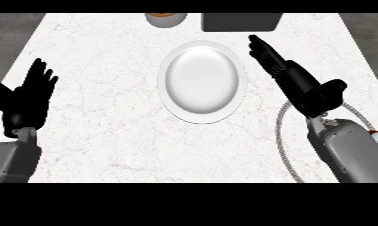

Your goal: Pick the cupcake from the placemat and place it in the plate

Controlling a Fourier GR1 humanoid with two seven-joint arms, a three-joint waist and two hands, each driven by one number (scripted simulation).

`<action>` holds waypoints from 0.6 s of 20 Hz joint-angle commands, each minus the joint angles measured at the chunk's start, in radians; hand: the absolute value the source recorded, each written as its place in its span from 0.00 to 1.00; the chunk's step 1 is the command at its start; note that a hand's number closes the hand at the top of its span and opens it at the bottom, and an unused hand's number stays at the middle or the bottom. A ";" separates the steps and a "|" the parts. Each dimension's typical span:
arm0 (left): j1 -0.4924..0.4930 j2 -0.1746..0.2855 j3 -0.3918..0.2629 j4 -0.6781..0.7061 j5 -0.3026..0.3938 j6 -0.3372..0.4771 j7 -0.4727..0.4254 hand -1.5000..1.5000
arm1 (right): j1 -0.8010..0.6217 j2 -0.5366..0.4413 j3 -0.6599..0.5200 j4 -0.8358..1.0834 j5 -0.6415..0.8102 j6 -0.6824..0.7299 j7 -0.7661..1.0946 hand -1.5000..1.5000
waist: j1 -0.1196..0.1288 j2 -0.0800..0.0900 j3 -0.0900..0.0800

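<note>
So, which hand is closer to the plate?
The right hand, stretched out just right of the plate with straight fingers; the left hand rests open at the view's left edge.

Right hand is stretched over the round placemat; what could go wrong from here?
The placemat is partly hidden by the right hand and forearm, so the right hand may grasp blind.
A small round item stands left of the dark object at the top edge; it could be taken by mistake.
The plate lies beside the hand and could get nudged.
</note>
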State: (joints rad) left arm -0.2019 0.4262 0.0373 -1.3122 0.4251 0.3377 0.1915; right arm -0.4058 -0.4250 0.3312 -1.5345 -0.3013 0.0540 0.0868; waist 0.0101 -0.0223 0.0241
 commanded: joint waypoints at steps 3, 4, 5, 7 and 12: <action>-0.034 0.049 -0.054 -0.107 -0.076 -0.090 -0.114 0.50 | 0.080 0.038 0.082 -0.073 -0.008 0.131 -0.148 1.00 | -0.016 0.019 -0.022; -0.066 0.089 -0.063 -0.168 -0.088 -0.108 -0.102 0.50 | 0.065 0.033 0.090 -0.072 -0.016 0.168 -0.167 1.00 | -0.006 0.016 -0.021; -0.094 0.096 -0.101 -0.189 -0.119 -0.128 -0.118 0.50 | 0.080 0.022 0.129 -0.103 -0.022 0.226 -0.185 1.00 | -0.019 0.014 -0.020; -0.084 0.089 -0.102 -0.154 -0.107 -0.140 -0.114 0.50 | -0.050 -0.227 0.111 -0.058 0.327 0.132 -0.100 1.00 | -0.064 -0.038 -0.048; -0.076 0.104 -0.135 -0.218 -0.129 -0.198 -0.156 0.50 | 0.303 -0.063 0.160 0.033 0.437 -0.161 -0.351 0.00 | -0.038 0.021 -0.020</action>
State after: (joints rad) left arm -0.2805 0.5165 -0.0782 -1.4959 0.3130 0.1761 0.0620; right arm -0.2746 -0.5391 0.4831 -1.5570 0.0505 0.0526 -0.1245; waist -0.0309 -0.0154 0.0006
